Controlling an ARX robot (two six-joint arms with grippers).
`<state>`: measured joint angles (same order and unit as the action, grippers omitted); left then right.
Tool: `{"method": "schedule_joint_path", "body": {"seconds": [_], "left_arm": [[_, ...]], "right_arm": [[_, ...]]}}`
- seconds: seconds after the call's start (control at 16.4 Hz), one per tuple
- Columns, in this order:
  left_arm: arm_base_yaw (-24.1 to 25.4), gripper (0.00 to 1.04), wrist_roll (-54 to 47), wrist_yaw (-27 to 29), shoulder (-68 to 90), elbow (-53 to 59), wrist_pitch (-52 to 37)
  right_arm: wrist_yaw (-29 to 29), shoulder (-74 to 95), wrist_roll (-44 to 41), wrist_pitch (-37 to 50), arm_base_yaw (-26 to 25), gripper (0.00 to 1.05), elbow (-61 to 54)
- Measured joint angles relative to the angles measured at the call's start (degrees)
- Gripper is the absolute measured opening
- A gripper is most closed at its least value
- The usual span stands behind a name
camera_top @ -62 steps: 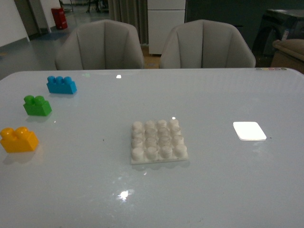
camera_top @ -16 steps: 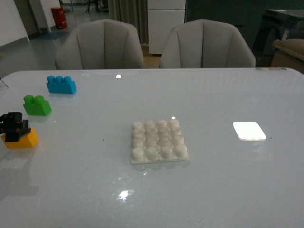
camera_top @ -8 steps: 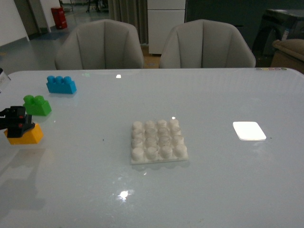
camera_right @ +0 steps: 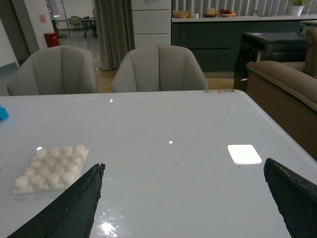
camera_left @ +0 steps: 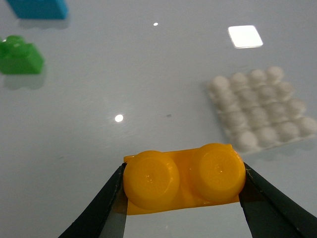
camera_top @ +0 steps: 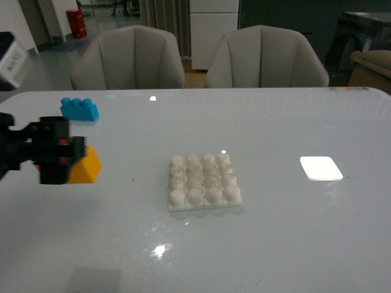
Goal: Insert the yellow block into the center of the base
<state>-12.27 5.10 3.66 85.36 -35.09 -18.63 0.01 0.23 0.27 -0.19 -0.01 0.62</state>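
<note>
My left gripper (camera_left: 182,182) clamps the yellow block (camera_left: 183,174) at its short ends; likely light, rigid, slick. The base (camera_top: 204,183) sits at its 3 o'clock. My right gripper (camera_right: 183,198) gapes empty.

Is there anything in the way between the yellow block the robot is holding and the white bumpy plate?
Nothing visible. The left gripper holds the small yellow-orange plastic brick, and only bare glossy table lies between it and the square white studded plate. The green brick and blue brick sit off to the side.

Most of the yellow block (camera_top: 86,166) behind the blurred left tool (camera_top: 57,160)
</note>
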Motion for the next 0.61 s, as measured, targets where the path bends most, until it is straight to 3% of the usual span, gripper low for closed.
{"method": "schedule_joint_path", "body": {"seconds": [0.12,0.61], "left_arm": [[-7.65,0.58,3.91,2.71,3.52,-1.57,-2.12],[-15.32,0.58,11.69,7.98,17.18,-12.94,-1.95]], "right_arm": [[-0.02,0.0,0.0,0.0,0.0,0.98,0.0],[-0.02,0.0,0.0,0.0,0.0,0.98,0.0]]}}
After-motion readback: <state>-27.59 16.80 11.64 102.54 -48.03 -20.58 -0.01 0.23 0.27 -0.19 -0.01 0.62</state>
